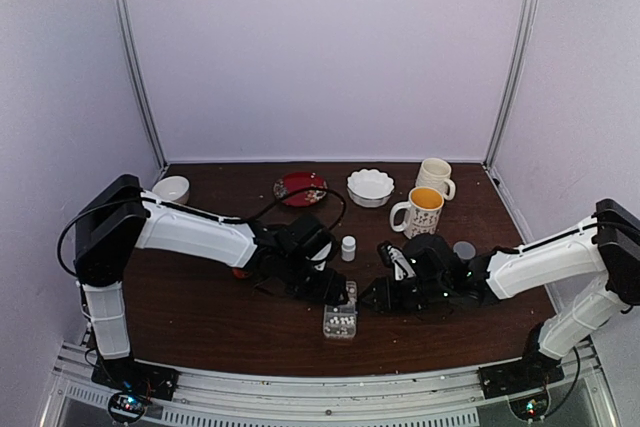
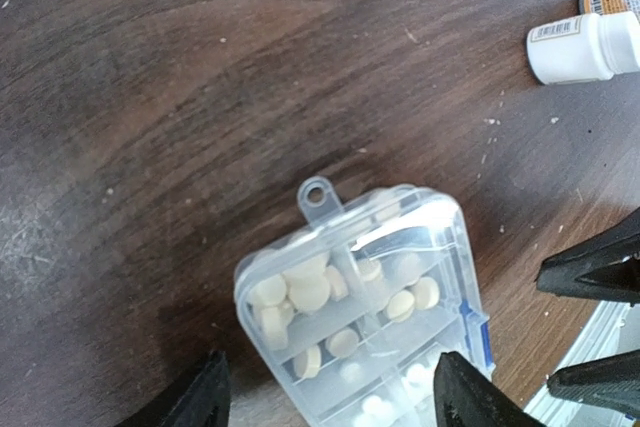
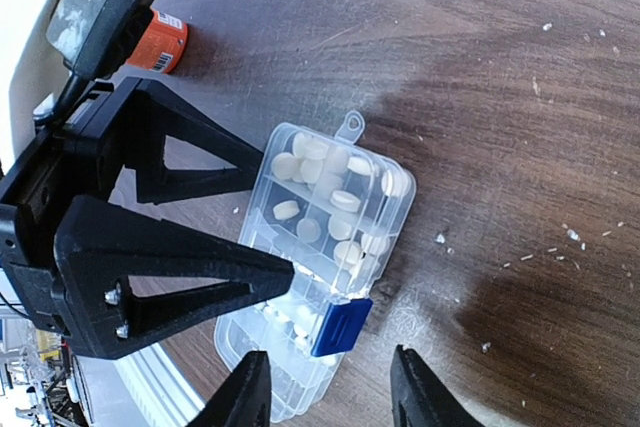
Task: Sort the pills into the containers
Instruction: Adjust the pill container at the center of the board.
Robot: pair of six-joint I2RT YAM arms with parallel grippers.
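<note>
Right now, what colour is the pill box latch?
Blue; the latch shows best in the right wrist view.

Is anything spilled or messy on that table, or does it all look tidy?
Mostly tidy. Small white specks lie scattered on the dark table near the clear pill box, like crumbs or pill dust; too small to tell which. The pills themselves sit inside the box's cells.

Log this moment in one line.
left gripper: open, straddling clear plastic pill box | right gripper: open near blue latch | whitish pills: inside box
</note>
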